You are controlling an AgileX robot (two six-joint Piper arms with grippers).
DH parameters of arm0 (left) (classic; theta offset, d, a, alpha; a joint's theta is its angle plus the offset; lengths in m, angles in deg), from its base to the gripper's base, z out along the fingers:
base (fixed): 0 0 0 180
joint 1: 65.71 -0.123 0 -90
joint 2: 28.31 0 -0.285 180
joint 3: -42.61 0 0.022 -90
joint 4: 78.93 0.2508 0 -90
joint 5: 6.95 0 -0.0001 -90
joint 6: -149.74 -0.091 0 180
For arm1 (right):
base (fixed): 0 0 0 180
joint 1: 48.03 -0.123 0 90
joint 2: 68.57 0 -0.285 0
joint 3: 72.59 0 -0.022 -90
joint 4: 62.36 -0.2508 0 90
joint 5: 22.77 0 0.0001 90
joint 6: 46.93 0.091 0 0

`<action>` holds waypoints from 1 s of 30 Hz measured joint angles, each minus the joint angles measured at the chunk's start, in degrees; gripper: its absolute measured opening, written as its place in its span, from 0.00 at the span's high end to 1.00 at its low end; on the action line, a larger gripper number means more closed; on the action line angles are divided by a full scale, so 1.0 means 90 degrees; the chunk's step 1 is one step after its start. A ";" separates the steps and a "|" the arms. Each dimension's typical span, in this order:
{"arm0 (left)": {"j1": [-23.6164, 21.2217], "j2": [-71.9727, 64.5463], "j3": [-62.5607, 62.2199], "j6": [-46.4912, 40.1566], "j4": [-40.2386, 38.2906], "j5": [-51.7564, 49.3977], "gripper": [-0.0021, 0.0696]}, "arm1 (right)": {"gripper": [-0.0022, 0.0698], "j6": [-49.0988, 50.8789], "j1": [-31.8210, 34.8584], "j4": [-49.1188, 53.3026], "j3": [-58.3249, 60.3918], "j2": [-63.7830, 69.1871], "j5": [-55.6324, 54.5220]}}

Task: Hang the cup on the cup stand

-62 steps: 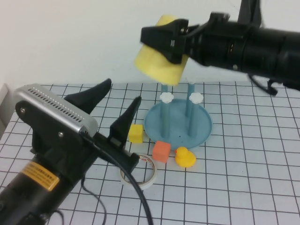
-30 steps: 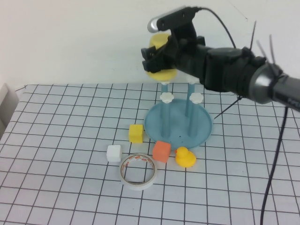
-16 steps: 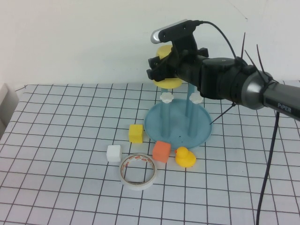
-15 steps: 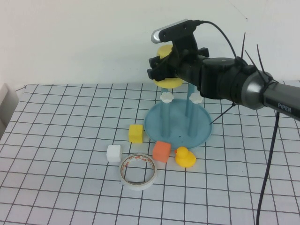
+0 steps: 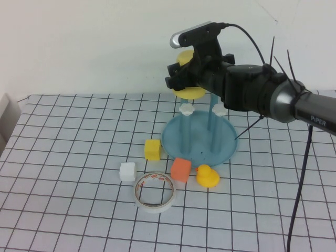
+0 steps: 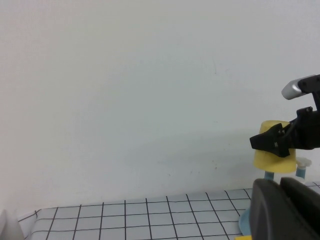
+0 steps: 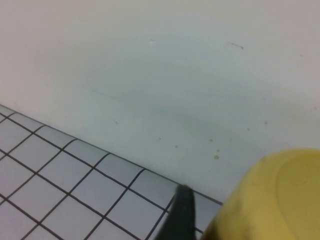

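High view: "PIPER"-lettered right gripper (image 5: 181, 79) spread around the cup (image 5: 190, 92); left gripper (image 6: 282, 210) shut.

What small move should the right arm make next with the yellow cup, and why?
Probably lower it onto the stand, then let go. The cup sits upside down over a rear post of the cup stand, its rim above the white caps, and the hand's jaws stand wide around it, but it is still held up, not yet hung. The left hand is shut, parked out of the high view.
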 joint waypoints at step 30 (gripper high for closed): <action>0.0000 0.0038 0.0014 -0.0746 -0.0120 0.0460 0.97 | 0.96 -0.0519 -0.1106 -0.0116 0.1735 -0.2940 -0.2339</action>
